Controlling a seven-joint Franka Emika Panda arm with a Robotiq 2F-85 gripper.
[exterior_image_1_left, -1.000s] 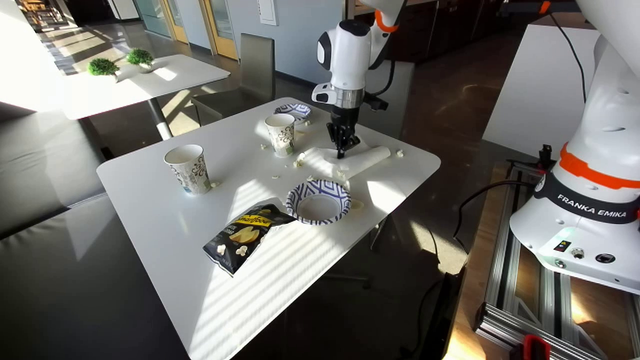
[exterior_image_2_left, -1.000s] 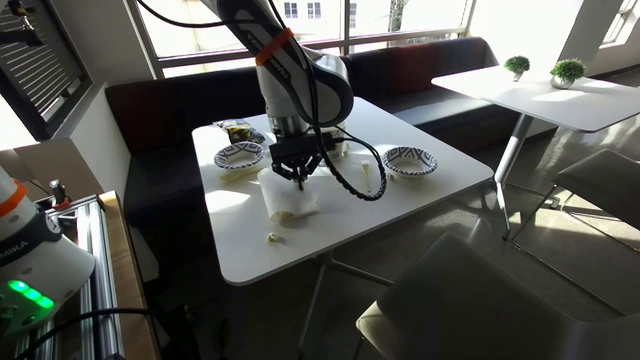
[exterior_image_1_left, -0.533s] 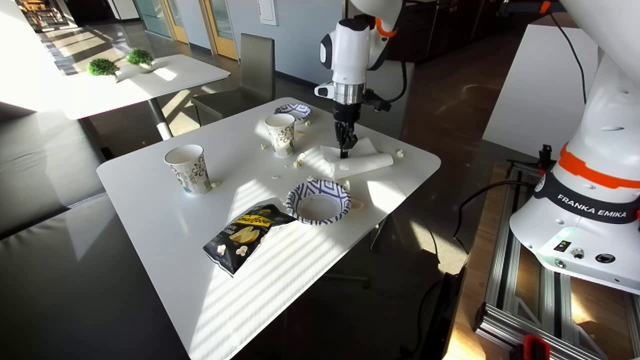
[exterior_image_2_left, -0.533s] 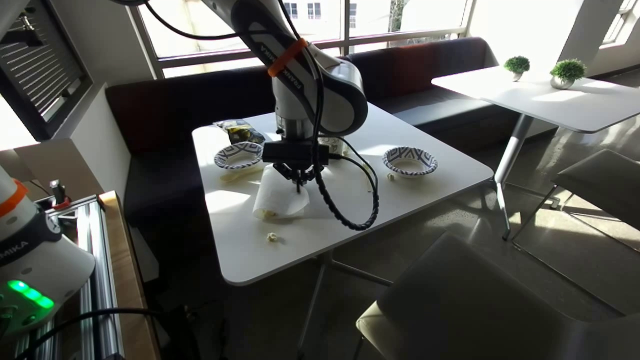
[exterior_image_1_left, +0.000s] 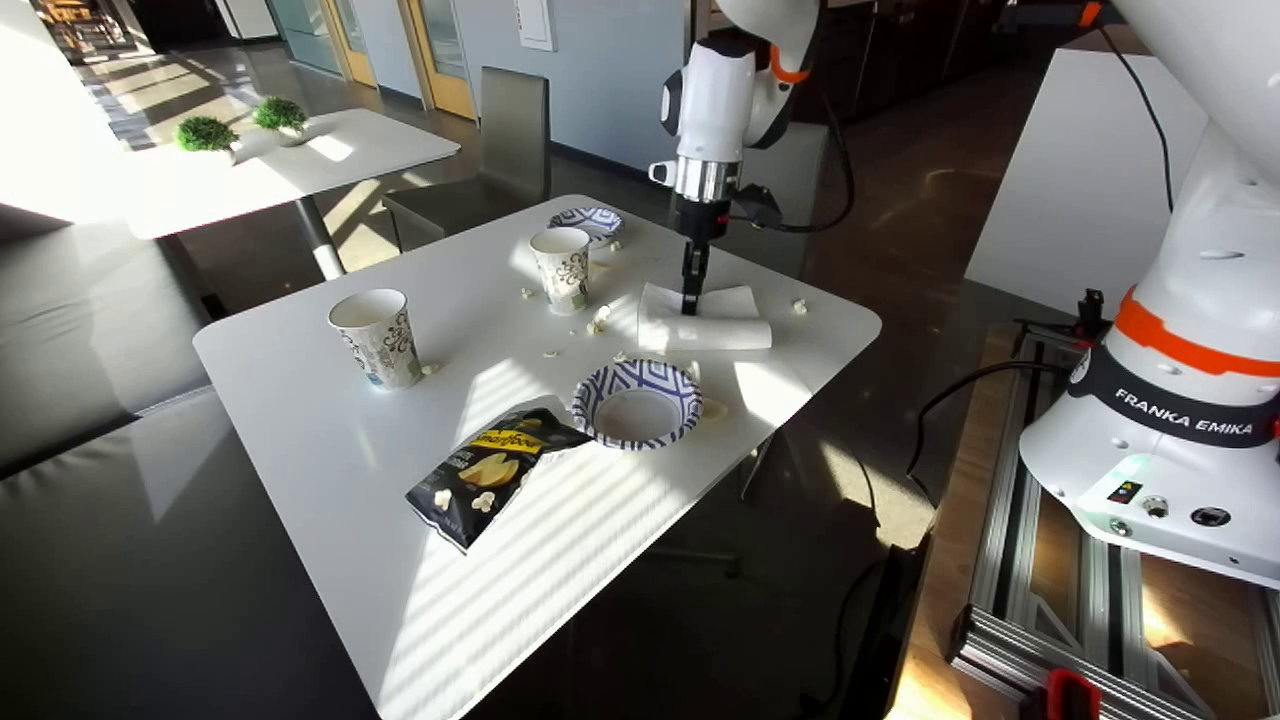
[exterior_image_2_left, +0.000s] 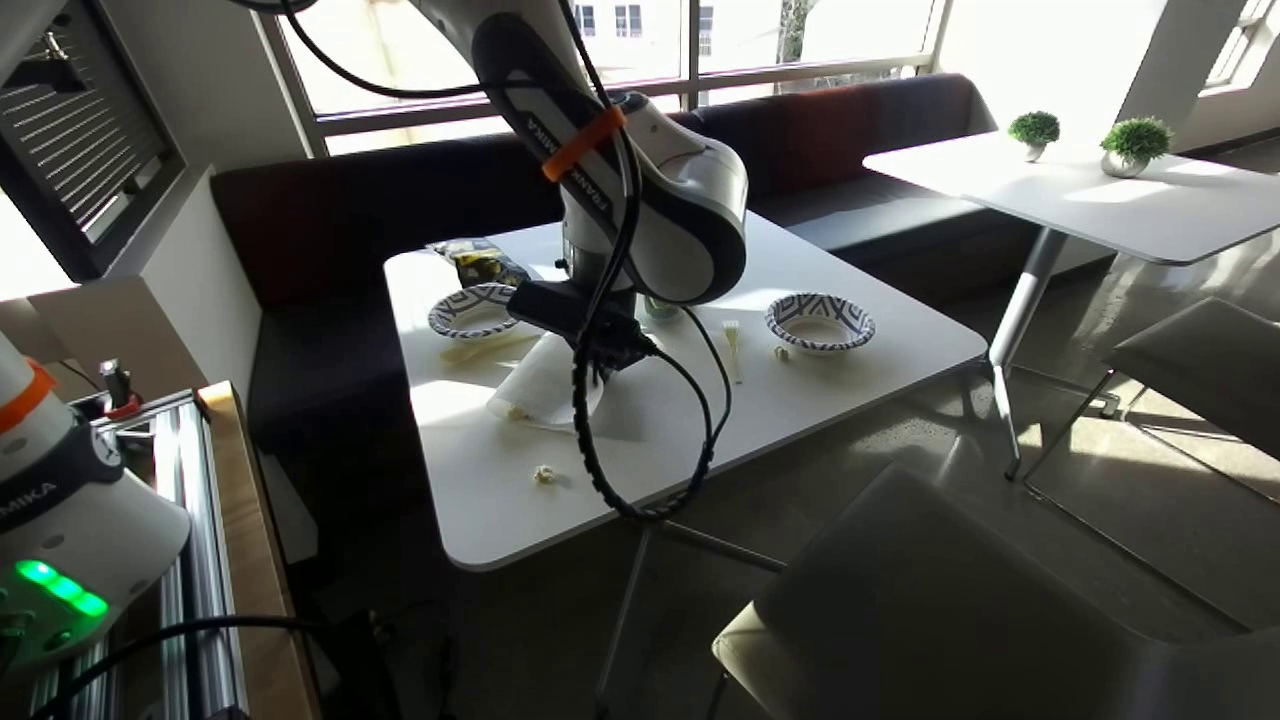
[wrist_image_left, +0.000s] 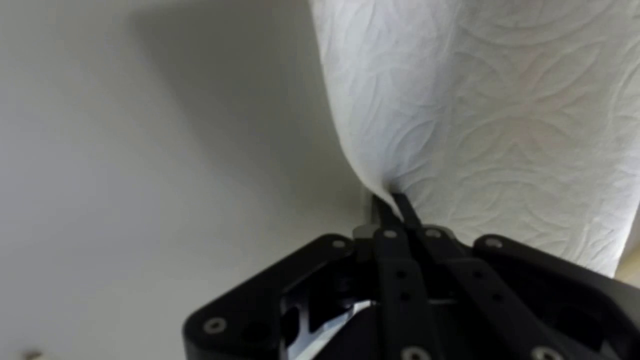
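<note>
At the edge of a white paper towel (wrist_image_left: 500, 125), my pincer (wrist_image_left: 394, 204) is pressed together, pinching that edge between its tips. The embossed sheet lies on a white table (exterior_image_1_left: 470, 310), partly curled over on itself. Just beside the towel I find a blue-patterned bowl (exterior_image_1_left: 640, 373); a black snack bag (exterior_image_1_left: 495, 470) sits beyond that bowl. A patterned cup (exterior_image_1_left: 562, 268) stands upright near the towel, and a second cup (exterior_image_1_left: 382, 345) well apart from it. A pale fork (exterior_image_2_left: 732, 350) lies between the towel and a farther bowl (exterior_image_2_left: 815, 304). Popcorn (exterior_image_1_left: 799, 307) is scattered around the towel. Surface condition: littered, smooth, marked near the towel by a sunlit patch (exterior_image_1_left: 765, 390).

Room: across the table from the towel, a dark padded bench (exterior_image_2_left: 370, 215) under a bright window (exterior_image_2_left: 640, 50); well apart from it, a second white table (exterior_image_2_left: 980, 165) bearing two potted plants (exterior_image_2_left: 1136, 147); grey chairs (exterior_image_2_left: 940, 600) on a polished floor (exterior_image_2_left: 930, 445). In an exterior view, beyond the towel, I record a pale blue wall (exterior_image_1_left: 600, 80) with wood-framed doors (exterior_image_1_left: 455, 95).
</note>
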